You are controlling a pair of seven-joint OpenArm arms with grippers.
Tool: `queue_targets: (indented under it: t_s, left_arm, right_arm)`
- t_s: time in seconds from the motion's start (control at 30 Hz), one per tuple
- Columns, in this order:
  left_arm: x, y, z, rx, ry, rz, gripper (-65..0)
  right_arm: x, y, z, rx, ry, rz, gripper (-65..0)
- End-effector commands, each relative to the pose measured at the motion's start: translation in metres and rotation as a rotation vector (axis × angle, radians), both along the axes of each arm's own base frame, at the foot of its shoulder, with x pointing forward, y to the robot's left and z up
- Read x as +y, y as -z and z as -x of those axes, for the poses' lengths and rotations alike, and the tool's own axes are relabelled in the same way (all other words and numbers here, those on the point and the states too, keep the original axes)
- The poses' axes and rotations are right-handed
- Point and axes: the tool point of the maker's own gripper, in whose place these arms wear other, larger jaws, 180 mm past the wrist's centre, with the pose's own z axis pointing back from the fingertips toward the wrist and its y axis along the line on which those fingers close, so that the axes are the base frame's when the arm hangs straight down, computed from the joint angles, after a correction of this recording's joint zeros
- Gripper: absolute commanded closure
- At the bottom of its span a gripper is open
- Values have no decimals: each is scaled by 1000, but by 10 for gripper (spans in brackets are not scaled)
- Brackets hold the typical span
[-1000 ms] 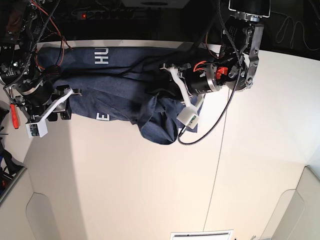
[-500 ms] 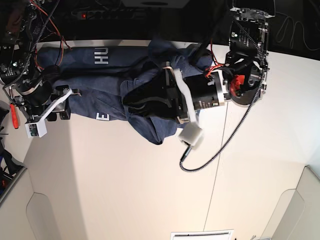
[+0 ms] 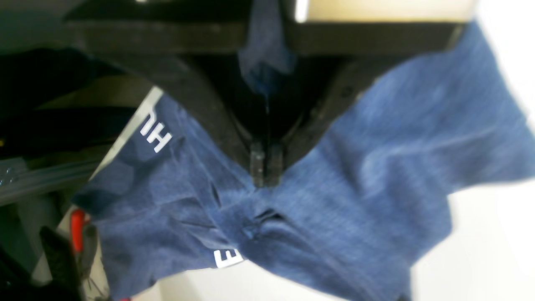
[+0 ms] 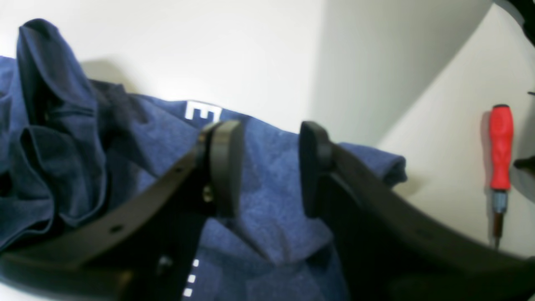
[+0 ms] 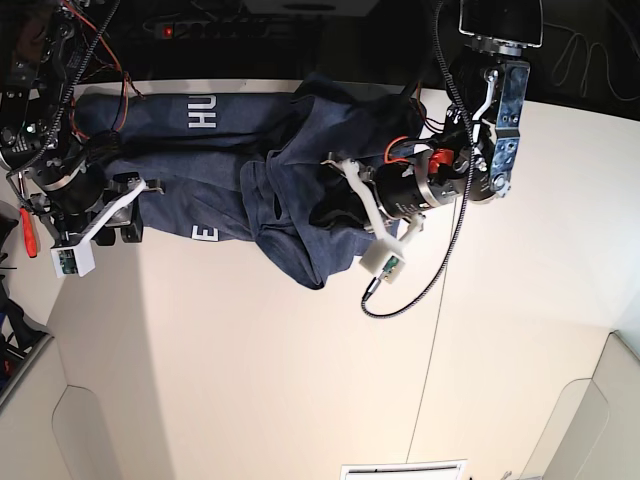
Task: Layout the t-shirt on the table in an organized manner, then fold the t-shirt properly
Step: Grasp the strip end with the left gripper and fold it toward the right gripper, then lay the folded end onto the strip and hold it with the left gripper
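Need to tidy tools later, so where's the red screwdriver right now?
In the right wrist view, the red screwdriver lies at far right, beyond the t-shirt.

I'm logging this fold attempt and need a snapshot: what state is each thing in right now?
t-shirt: bunched and wrinkled on the table, not laid flat, not folded.
left gripper: shut and empty, above the t-shirt.
right gripper: open, jaws apart over the fabric.
table: shirt lies along its far edge.
red-handled screwdriver: lying flat, untouched.
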Motion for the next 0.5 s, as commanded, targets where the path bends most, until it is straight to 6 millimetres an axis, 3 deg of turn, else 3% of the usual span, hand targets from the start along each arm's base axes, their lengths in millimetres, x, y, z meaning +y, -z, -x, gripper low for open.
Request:
queue_targets:
  t_s: [0.0,0.1,0.23,0.47]
  left_arm:
    - [-5,-12,-15,-52,-24,16,0]
    - [0,-3,-32,-71,-92,-94,0]
    - [2,-1,-37,-86,-96,-150,0]
    - [43,-3,-60,-133,-235,-228,0]
  right_arm:
    - [-1,-13,-9,-55,-5,2,-231]
    - [-1,-13,-9,-54,-5,2,-231]
    - [-1,-13,-9,-55,-5,2,-231]
    - [-1,-13,-9,-55,-5,1,-231]
